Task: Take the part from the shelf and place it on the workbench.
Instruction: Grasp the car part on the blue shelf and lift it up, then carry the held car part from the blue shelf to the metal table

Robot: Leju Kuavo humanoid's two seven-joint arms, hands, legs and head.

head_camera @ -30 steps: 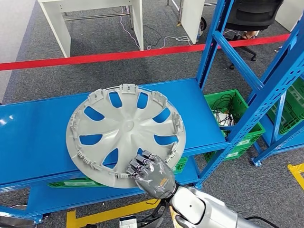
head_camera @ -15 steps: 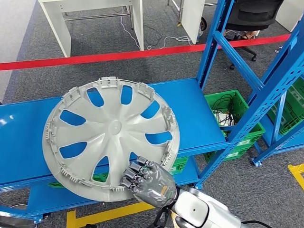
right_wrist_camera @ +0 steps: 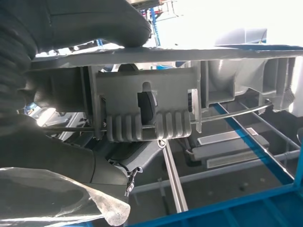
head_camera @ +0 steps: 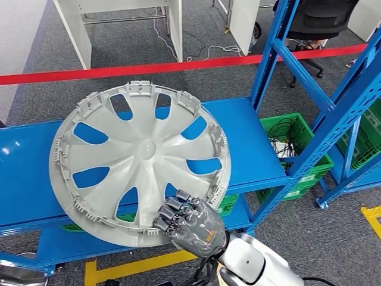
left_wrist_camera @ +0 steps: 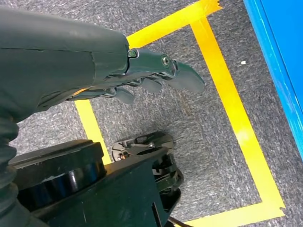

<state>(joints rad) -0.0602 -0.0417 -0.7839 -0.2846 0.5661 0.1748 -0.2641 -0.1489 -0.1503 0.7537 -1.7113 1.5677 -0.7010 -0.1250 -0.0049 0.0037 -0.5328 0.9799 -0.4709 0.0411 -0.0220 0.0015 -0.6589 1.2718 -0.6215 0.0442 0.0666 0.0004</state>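
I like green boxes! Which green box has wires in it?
The green crate on the floor right of the blue shelf holds tangled wires; the far-right one shows none.

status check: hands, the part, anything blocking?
Right hand grips the wheel cover at its near rim, over the blue shelf. Left hand hangs, holding nothing. Shelf upright stands to the right.

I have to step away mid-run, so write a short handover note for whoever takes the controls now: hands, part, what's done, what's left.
Right hand: grips the near rim of the grey wheel cover, which is tilted above the blue shelf.
Left hand: holds nothing, fingers straight, hanging over the yellow floor tape.
Done: part gripped at the shelf.
Left: bring it clear of the shelf frame, carry it to the workbench, set it down, release.
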